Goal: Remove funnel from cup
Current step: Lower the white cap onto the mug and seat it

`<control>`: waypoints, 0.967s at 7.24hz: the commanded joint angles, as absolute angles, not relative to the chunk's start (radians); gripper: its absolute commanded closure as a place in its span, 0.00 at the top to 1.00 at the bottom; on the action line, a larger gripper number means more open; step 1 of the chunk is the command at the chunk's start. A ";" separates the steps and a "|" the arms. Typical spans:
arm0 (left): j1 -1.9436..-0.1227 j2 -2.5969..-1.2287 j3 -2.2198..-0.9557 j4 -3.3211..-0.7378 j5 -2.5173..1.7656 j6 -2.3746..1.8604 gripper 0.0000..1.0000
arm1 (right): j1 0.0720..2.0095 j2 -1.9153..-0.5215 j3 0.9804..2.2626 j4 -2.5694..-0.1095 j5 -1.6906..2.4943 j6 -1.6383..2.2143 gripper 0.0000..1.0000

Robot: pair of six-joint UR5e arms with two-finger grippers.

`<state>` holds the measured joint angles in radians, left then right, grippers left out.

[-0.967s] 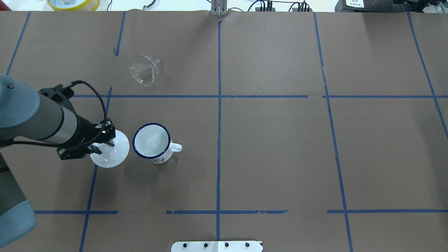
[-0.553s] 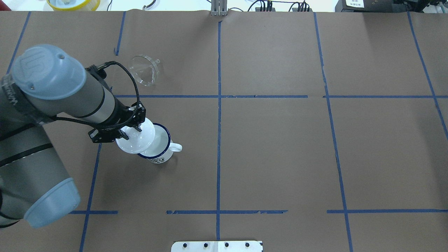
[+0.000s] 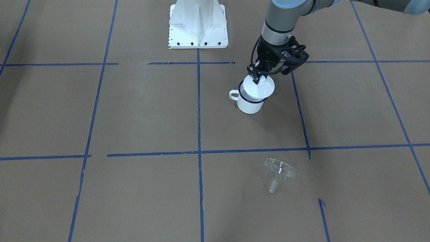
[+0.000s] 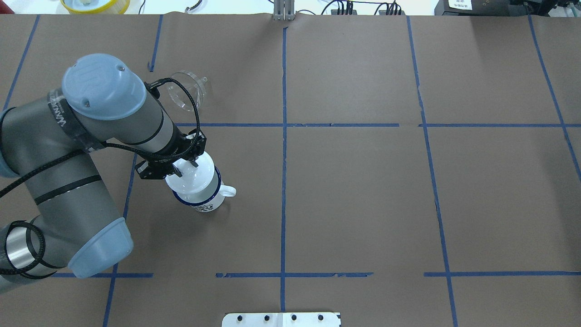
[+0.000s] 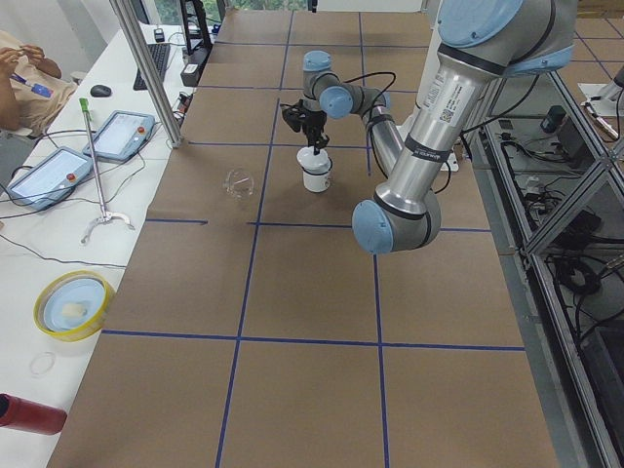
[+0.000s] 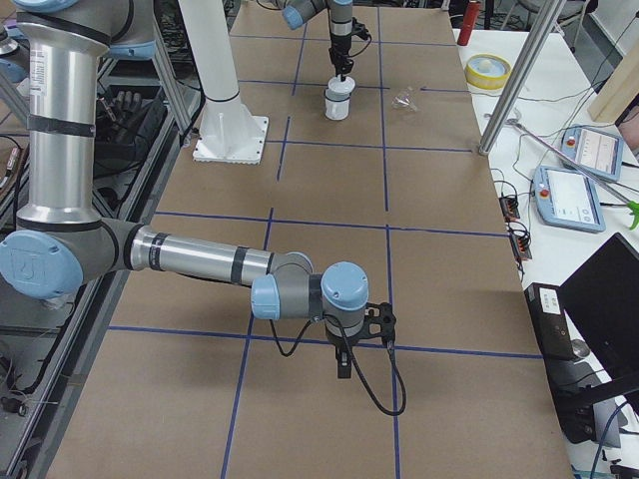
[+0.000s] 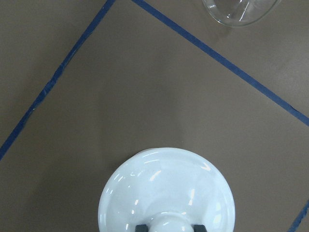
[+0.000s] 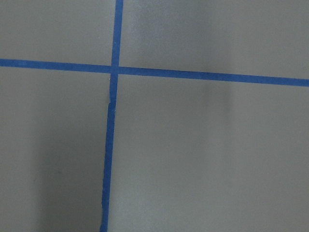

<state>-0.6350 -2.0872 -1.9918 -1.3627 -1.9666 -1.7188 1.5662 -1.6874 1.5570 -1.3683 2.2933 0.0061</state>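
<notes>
The clear funnel (image 4: 187,93) lies on its side on the brown table, far from the cup, and shows in the front view (image 3: 280,171) and at the top of the left wrist view (image 7: 239,12). The white cup (image 4: 205,200) with a dark blue rim stands upright (image 3: 249,104), handle towards the table's middle. My left gripper (image 4: 184,167) is shut on the knob of a white round lid (image 4: 193,177) and holds it over the cup's mouth (image 3: 258,87). My right gripper (image 6: 342,369) shows only in the right side view, low over bare table. I cannot tell whether it is open.
The robot's white base plate (image 3: 198,23) stands at the near middle edge. A yellow-rimmed dish (image 4: 95,4) and tablets (image 5: 49,175) lie on the white side table beyond the far edge. Blue tape lines cross the brown paper.
My left gripper has carried the white lid from left of the cup to the right, until it sits over the cup's mouth. The funnel has not moved.
</notes>
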 commanded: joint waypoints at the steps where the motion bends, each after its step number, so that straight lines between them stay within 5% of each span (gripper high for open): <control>1: -0.627 -2.086 -1.965 -1.397 -1.968 -1.718 0.00 | 1.566 -1.687 1.557 -1.368 2.293 0.006 1.00; 7: -0.615 -2.080 -1.973 -1.397 -1.968 -1.718 0.00 | 1.566 -1.687 1.557 -1.368 2.293 0.006 1.00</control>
